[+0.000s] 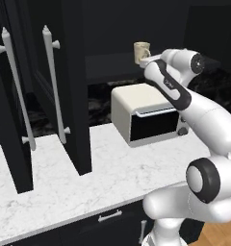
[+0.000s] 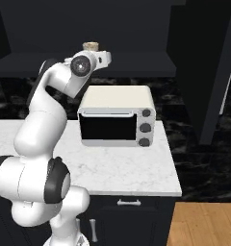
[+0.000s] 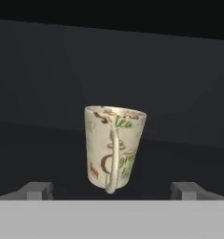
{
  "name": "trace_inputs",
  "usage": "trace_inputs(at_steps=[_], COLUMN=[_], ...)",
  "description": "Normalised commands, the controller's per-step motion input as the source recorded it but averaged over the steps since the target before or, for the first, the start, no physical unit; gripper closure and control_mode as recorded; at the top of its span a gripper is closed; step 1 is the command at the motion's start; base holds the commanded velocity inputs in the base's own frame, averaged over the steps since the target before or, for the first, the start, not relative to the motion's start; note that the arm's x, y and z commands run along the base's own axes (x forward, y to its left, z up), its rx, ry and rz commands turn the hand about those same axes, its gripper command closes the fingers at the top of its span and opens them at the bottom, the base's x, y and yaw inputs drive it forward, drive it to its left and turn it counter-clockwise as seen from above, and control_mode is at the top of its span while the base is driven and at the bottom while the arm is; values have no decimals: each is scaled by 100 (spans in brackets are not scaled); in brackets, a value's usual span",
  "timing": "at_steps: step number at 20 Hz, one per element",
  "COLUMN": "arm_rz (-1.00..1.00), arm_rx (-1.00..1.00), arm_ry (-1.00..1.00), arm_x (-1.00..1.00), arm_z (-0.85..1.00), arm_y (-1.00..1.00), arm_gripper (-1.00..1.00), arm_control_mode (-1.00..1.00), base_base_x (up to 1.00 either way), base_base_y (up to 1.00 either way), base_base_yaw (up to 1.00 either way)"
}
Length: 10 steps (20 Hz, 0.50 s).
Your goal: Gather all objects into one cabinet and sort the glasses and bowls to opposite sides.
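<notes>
**Hand view: cream mottled mug dead ahead, between wide-spread fingers**

Hand view puts the cream mottled mug [image 3: 115,147] upright on the dark cabinet shelf [image 3: 39,149], straight ahead and centred between the two fingers [image 3: 37,190], handle turned toward the camera. Fingers spread fully, gripping nothing, not touching the mug. Long axis vertical, slightly tilted in this rolled view. Left base view confirms: mug [image 1: 141,52] just beyond the hand, above the cream toaster oven [image 1: 146,115]. Likely next: straight advance, then close across the body.

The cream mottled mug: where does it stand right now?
The cream mottled mug stands upright on the dark cabinet shelf, above and behind the toaster oven, directly ahead of the open pincer.
</notes>
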Motion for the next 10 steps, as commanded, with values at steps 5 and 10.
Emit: trace_inputs(at_steps=[5,10], arm_rz=[0,0], arm_rx=[1,0], arm_ry=[5,5], arm_x=[21,24], arm_z=[0,0], arm_y=[0,2], arm_gripper=[-100,-100], arm_control_mode=[-100,-100], base_base_x=[0,0], base_base_y=[0,0], base_base_yaw=[0,0])
